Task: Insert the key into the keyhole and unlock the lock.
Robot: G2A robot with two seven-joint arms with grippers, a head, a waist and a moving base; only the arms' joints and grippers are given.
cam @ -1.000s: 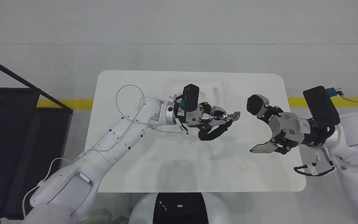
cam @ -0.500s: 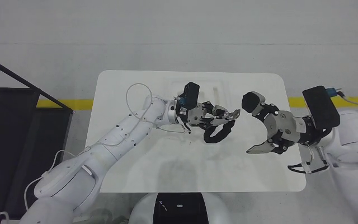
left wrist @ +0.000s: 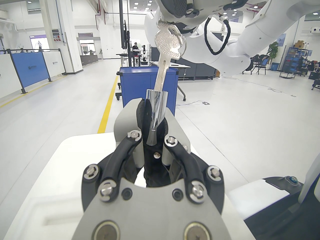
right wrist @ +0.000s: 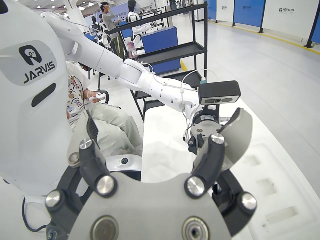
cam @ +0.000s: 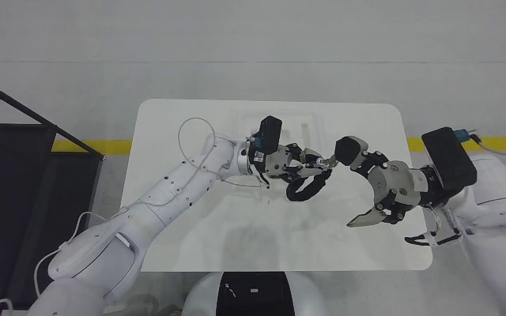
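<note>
- While the left gripper [left wrist: 152,116] is clamping the lock [left wrist: 157,106] by its chrome barrel above the table [cam: 237,229], the key [left wrist: 168,42] is already sitting in the keyhole, head pointing at the right gripper [cam: 352,186]; that gripper's fingers are standing wide apart, one pad just beside the key's head.
- Closing off-centre is risking a knock rather than a pinch; a sideways push may be bending the blade or twisting the barrel in the left gripper's hold.
- Pinching only the edge of the thin, flat head is inviting slip once turning begins; the key ring [left wrist: 183,46] beside it may be getting trapped under a pad.
- Turning against a loosely held barrel is likely spinning the whole lock, not the cylinder; the black cable loop [cam: 292,192] is hanging free and may be snagging a finger.
</note>
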